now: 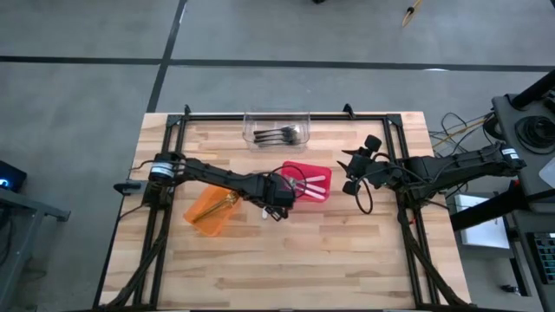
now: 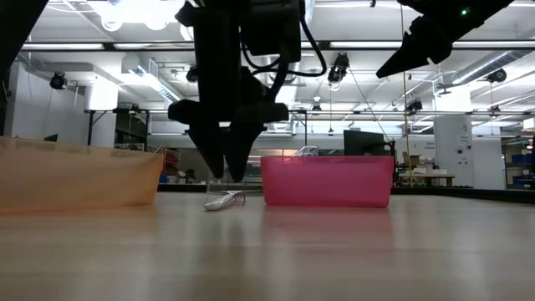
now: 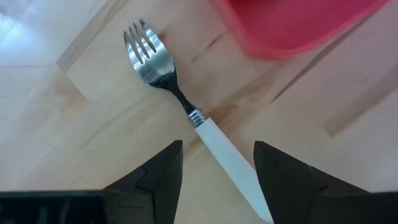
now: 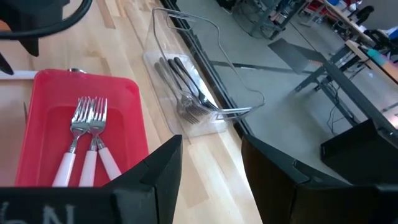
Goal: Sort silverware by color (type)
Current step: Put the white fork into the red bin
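A fork with a silver head and a white handle (image 3: 166,65) lies flat on the wooden table, just off the corner of the red bin (image 3: 298,25). My left gripper (image 3: 217,146) hangs open over it, pointing down, one finger on each side of the white handle, clear of it in the low view (image 2: 226,167). The red bin (image 1: 323,172) holds white-handled forks (image 4: 87,134). An orange bin (image 1: 208,212) holds a gold utensil (image 1: 227,201). The clear bin (image 1: 277,130) holds dark forks (image 4: 186,87). My right gripper (image 1: 349,172) waits open, raised, right of the red bin.
The three bins stand in the table's middle and far part: clear at the far edge, red in the centre, orange to its left. A black frame (image 1: 173,130) runs along the table's edges. Bare wood lies toward the near edge.
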### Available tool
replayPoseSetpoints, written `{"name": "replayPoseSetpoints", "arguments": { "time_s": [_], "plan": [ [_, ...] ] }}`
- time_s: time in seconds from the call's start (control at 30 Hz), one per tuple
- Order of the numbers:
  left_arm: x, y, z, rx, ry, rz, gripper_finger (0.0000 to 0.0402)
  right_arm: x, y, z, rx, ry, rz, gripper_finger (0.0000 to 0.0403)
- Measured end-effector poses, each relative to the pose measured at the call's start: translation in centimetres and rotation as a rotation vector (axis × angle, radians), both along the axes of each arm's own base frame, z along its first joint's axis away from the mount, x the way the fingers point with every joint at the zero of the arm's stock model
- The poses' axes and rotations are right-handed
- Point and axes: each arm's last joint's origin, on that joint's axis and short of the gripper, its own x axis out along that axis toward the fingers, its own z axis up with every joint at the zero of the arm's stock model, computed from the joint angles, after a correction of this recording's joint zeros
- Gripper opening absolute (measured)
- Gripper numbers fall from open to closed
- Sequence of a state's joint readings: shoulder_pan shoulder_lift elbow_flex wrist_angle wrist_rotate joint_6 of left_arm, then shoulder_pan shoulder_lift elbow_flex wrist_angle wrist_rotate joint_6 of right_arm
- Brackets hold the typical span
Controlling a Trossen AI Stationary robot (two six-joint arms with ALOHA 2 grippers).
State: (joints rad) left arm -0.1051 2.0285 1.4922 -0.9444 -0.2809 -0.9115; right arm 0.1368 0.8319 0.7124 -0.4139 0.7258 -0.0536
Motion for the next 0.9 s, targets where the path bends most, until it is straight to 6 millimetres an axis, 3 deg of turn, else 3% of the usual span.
{"name": "replayPoseSetpoints", "arguments": {
  "time_s": [0.5, 0.9],
  "plan": [
    [-0.8, 0.1, -3.1, 0.004, -0.048, 0.015, 0.0176, 0.0, 0.0, 0.0, -0.001, -0.004, 0.001, 0.0157],
    [-0.9, 0.1, -3.2, 0.004, -0.053, 0.018, 0.0126, 0.0, 0.0, 0.1, -0.007, -0.002, 0.004, 0.0157]
  ]
}}
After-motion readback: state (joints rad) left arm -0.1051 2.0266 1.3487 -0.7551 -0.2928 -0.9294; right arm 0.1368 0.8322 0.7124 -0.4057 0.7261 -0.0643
